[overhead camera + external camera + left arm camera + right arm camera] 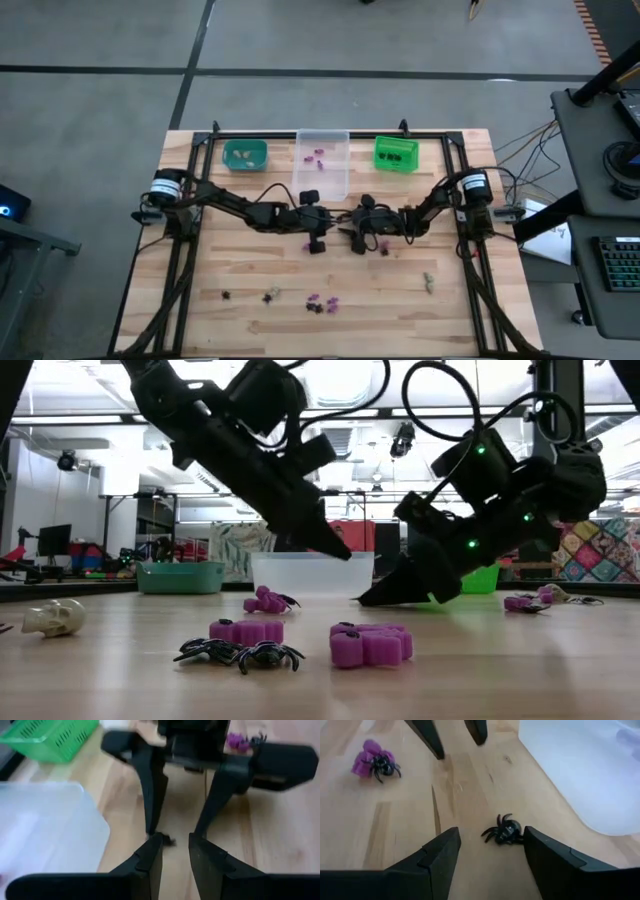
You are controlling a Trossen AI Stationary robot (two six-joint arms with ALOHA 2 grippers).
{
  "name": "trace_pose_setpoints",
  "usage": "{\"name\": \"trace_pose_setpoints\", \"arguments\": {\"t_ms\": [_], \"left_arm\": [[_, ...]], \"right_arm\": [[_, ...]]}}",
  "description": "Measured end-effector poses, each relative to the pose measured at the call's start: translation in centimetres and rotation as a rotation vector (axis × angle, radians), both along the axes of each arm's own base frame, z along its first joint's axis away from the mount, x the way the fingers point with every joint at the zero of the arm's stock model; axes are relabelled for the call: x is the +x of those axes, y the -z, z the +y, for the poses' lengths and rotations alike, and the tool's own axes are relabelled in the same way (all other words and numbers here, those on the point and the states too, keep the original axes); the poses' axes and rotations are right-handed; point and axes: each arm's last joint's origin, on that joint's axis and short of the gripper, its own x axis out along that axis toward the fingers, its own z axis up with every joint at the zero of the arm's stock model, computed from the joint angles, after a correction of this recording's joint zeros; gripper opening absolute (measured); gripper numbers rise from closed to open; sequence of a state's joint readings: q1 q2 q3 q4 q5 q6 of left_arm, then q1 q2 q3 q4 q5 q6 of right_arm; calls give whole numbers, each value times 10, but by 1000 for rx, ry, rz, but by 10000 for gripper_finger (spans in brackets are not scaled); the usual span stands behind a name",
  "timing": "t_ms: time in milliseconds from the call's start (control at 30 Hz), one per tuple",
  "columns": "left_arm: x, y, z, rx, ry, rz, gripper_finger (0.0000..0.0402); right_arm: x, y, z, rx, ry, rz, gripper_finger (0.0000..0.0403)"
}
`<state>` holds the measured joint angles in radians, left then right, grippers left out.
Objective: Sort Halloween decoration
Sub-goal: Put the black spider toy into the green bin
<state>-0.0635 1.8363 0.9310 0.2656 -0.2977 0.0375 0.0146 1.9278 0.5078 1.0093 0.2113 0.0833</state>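
Observation:
A black spider trinket (504, 832) lies on the table between the open fingers of my right gripper (489, 831), close beside one finger (545, 855). My left gripper (175, 842) faces it at mid-table, slightly raised, its fingers a narrow gap apart with nothing between them. The same spider (167, 840) shows just past my left fingertips. A purple trinket with another black spider on it (374, 762) lies nearby. More trinkets (320, 303) are scattered near the front edge. In the low view, a beige skull (55, 618), purple pieces (370, 645) and black spiders (240, 653) rest on the wood. My right gripper comes in low, slanting down from the table's right, with the spider's body (512, 834) right beside the inner side of one finger. I cannot tell whether that finger touches it. The spider lies flat on the table.
Three bins stand along the far edge: teal (245, 155), clear (322, 165) with purple pieces inside, green (396, 153). The clear bin's corner (580, 770) is close beside both grippers. A black frame (190, 190) borders the table's sides.

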Motion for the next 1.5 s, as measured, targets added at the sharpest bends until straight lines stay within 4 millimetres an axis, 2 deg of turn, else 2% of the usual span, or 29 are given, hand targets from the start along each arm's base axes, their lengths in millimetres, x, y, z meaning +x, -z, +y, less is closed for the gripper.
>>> {"name": "trace_pose_setpoints", "arguments": {"t_ms": [200, 567, 700, 900, 1200, 1333, 1500], "left_arm": [[-2, -6, 0, 5, 2, -11, 77], [-6, -2, -3, -17, -9, 46, 77], [-8, 1, -5, -19, -7, 77, 77], [-11, 4, -5, -49, -30, 104, 77], [-8, 1, -7, -56, -29, 63, 77], [-7, -1, -9, -59, -22, 41, 77], [-6, -2, -10, -63, -15, 24, 77]], "right_arm": [[4, 6, -1, 37, 7, 10, 219], [8, -6, -5, 55, 18, -15, 219], [4, -9, -5, 70, -23, 56, 219], [-7, -26, 1, 94, -66, 182, 219], [-17, -70, 7, 73, -110, 126, 219], [-21, -77, 7, 66, -106, 131, 219], [-21, -72, 6, 60, -91, 160, 219]]}}
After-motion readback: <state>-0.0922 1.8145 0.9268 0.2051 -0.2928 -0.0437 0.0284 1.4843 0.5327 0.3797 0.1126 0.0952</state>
